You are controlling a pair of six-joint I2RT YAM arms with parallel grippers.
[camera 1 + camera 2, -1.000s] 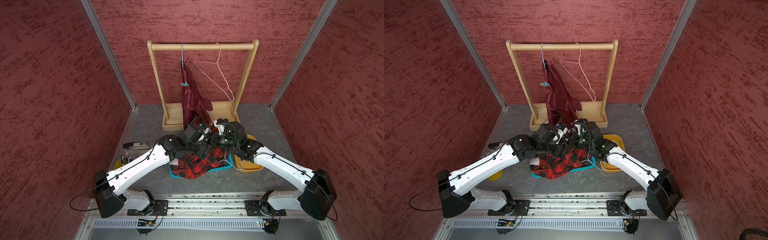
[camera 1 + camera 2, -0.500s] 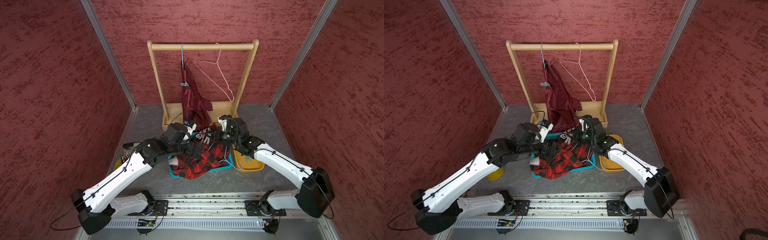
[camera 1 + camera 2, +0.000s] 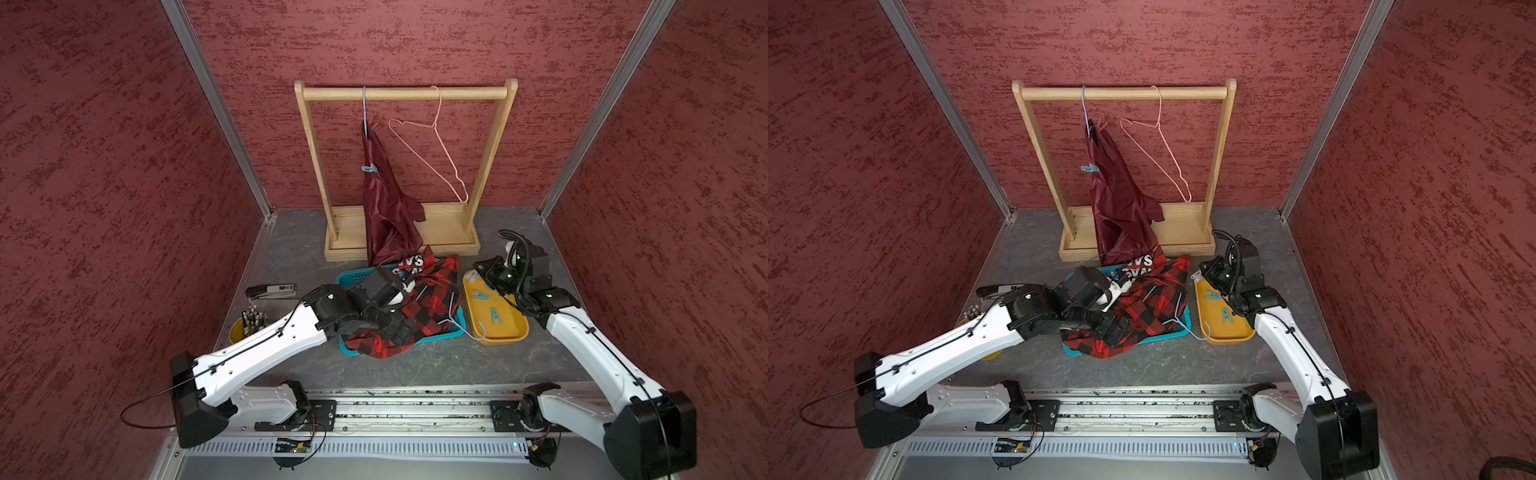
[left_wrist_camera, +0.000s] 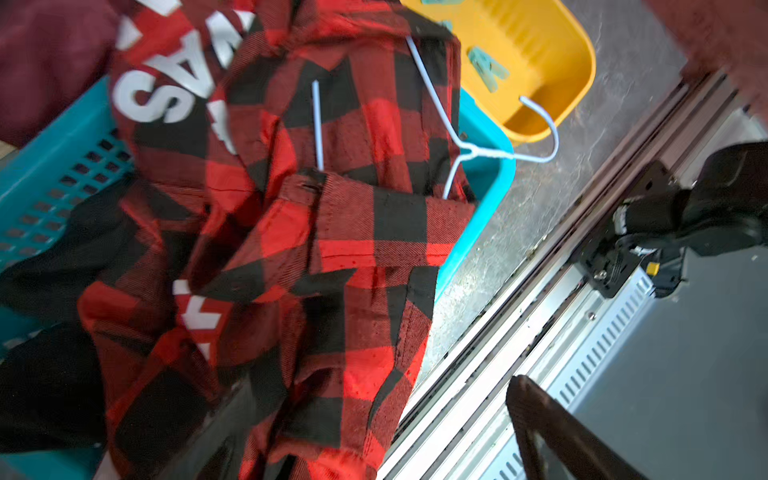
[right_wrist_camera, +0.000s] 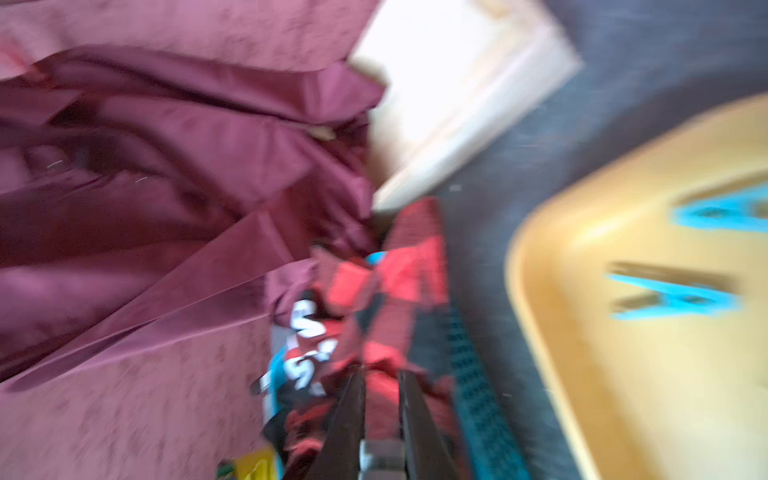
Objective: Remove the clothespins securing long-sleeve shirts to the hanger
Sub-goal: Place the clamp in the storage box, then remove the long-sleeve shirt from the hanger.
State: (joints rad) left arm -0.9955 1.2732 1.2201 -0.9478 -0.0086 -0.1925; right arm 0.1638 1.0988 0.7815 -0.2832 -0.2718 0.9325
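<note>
A maroon satin shirt (image 3: 388, 216) hangs from a blue hanger on the wooden rack (image 3: 405, 93), with a teal clothespin (image 3: 369, 168) (image 3: 1090, 168) clipped to it. The red-and-black plaid shirt (image 3: 434, 301) (image 4: 332, 257) lies heaped in a teal basket (image 3: 347, 278), a pale hanger (image 4: 440, 108) still in it. Black cloth (image 4: 41, 374) lies under it. My left gripper (image 3: 399, 330) (image 4: 374, 436) is open just above the plaid shirt's front edge. My right gripper (image 3: 478, 266) (image 5: 382, 399) hovers at the yellow tray's far end, closed on a pale grey clothespin.
The yellow tray (image 3: 519, 332) (image 5: 582, 374) right of the basket holds two teal clothespins (image 3: 496, 316) (image 5: 681, 299). A bare pink hanger (image 3: 436, 153) hangs on the rack. A stapler (image 3: 270, 291) and a yellow cup of pens (image 3: 251, 324) stand at the left.
The two grippers, close together over the basket before, have parted. My right arm swung right to the yellow tray. My left arm drew back toward the basket's front.
</note>
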